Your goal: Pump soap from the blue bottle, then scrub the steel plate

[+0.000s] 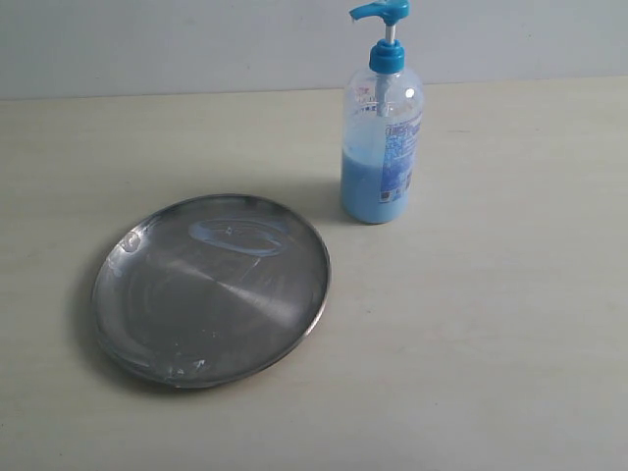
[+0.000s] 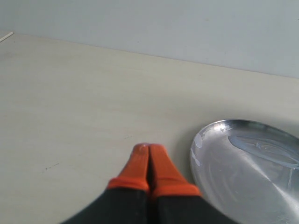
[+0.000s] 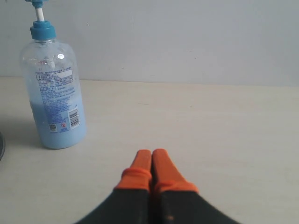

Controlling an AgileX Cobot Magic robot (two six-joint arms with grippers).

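The steel plate [image 1: 211,289] lies flat on the table, left of centre, with a thin pale blue smear of soap [image 1: 238,235] near its far rim. Behind it to the right stands the blue bottle [image 1: 382,147], upright, about half full of light blue soap [image 1: 368,191]. Neither arm shows in the exterior view. In the left wrist view my left gripper [image 2: 149,148] is shut with nothing in it, beside the steel plate [image 2: 247,172]. In the right wrist view my right gripper [image 3: 152,153] is shut and empty, well short of the blue bottle [image 3: 55,88].
The pale table [image 1: 491,343] runs back to a grey wall [image 1: 196,44] just behind the bottle. Small soap blobs [image 1: 186,368] sit near the plate's front rim.
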